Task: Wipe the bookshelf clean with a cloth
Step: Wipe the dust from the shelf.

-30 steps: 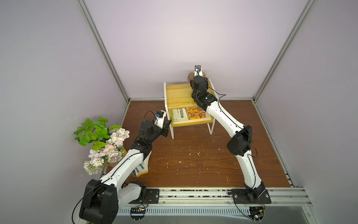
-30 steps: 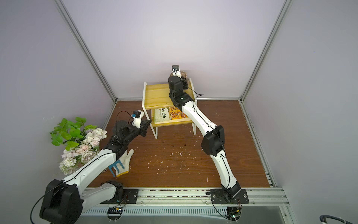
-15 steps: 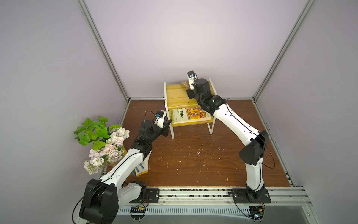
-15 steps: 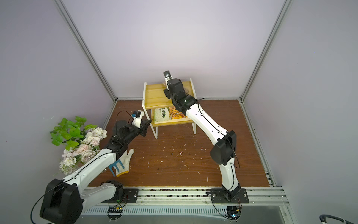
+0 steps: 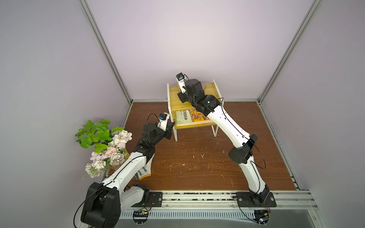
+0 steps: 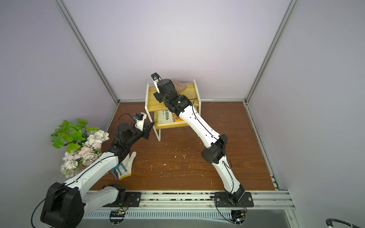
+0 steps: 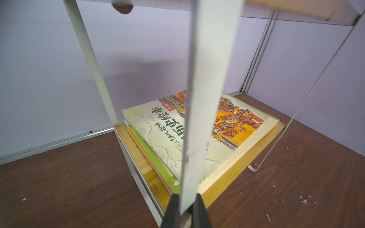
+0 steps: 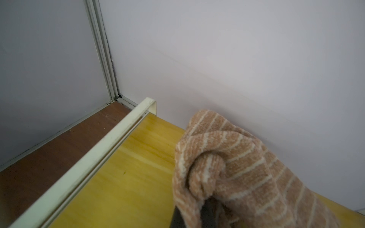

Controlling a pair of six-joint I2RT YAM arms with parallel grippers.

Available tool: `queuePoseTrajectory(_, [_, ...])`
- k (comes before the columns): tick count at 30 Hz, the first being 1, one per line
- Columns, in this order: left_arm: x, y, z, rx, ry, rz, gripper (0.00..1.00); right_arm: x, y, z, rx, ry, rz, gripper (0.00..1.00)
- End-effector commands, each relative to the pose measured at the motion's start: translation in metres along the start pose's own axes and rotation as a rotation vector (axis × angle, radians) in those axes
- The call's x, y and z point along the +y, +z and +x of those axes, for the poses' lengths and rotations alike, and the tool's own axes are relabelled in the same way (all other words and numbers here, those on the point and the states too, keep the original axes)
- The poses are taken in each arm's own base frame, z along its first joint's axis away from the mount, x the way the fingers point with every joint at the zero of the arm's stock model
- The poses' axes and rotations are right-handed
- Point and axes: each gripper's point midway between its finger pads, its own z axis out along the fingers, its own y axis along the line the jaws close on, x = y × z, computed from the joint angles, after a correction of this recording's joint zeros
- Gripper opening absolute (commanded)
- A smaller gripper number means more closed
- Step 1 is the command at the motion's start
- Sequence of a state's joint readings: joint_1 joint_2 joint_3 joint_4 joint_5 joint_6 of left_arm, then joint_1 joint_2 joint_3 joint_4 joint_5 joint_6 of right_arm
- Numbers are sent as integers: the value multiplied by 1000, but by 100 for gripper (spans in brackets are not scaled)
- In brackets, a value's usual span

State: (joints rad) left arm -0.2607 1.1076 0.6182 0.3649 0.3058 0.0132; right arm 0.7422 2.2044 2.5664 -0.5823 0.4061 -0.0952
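The cloth (image 8: pixel 246 161) is nubby fabric, the bookshelf (image 8: pixel 128 177) smooth wood

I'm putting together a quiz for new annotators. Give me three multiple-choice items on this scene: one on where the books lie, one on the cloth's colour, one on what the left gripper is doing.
1. Where do the books lie?
A. On the top board of the bookshelf
B. On its lower board
C. On the floor

2. What colour is the cloth?
A. Tan with cream stripes
B. Blue
C. Plain white

3. What is the left gripper doing?
A. Hanging open in the air
B. Clamping the bookshelf's white frame leg
C. Gripping a book

Answers:
1 B: the left wrist view shows them stacked on the lower board, under the top one.
2 A: the right wrist view shows the stripes close up.
3 B: its dark fingers pinch the leg from both sides.
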Motion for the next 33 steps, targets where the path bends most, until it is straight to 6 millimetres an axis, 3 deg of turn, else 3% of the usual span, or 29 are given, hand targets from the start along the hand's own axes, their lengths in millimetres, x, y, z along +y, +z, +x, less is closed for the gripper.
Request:
queuePoseTrajectory(1, [10,-7,-14,-60,-1,-48,0,-124,-14,20,27,102,254,0])
queuePoseTrajectory(3, [10,-8,-14,-62,-1,-49,0,-105,-15,32,13,117,173,0])
queuePoseTrajectory(5, [10,-8,-13,-58,-2,-50,0,-51,-21,24,-14,95,-25,0])
queuePoseTrajectory(7, [12,-9,-12,-53,-3,-56,0,10,-40,11,-43,22,-209,0])
queuePoseTrajectory(8, [12,-9,-13,-53,-2,-61,0,29,-51,5,-54,-8,-268,0])
queuePoseTrajectory(9, [12,-10,-14,-55,-2,-63,0,35,-63,0,-67,-21,-301,0])
queuePoseTrajectory(11, [12,-11,-14,-58,-2,-62,0,16,-77,-2,-96,-13,-249,0])
queuePoseTrajectory(13, [11,-13,-15,-64,0,-63,0,-28,-85,9,-136,8,-100,0])
queuePoseTrajectory(15, [11,-13,-14,-65,0,-62,0,-68,-89,36,-133,45,-15,0])
queuePoseTrajectory(16, [11,-12,-14,-64,-2,-60,0,-79,-90,45,-118,71,-10,0])
queuePoseTrajectory(17, [11,-10,-13,-59,-4,-57,0,-76,-88,54,-82,72,-46,0])
queuePoseTrajectory(19, [11,-7,-12,-52,-6,-52,0,-37,-91,51,-84,32,-183,0])
queuePoseTrajectory(20, [10,-6,-15,-51,-4,-46,0,9,-100,45,-118,-16,-310,0])
queuePoseTrajectory(22, [10,-2,-15,-42,-4,-35,0,72,-117,32,-194,-113,-429,0])
queuePoseTrajectory(23, [9,-1,-17,-39,-5,-29,0,92,-123,27,-216,-165,-439,0])
queuePoseTrajectory(25, [7,2,-18,-35,-8,-13,0,106,-123,23,-219,-232,-392,0])
queuePoseTrajectory(27, [5,3,-18,-37,-14,-2,0,83,-118,27,-195,-259,-275,0])
queuePoseTrajectory(32, [6,0,-17,-44,-9,-9,0,-56,-119,71,-122,-170,65,0])
queuePoseTrajectory(33, [7,0,-17,-42,-6,-13,0,-72,-121,74,-119,-122,77,0])
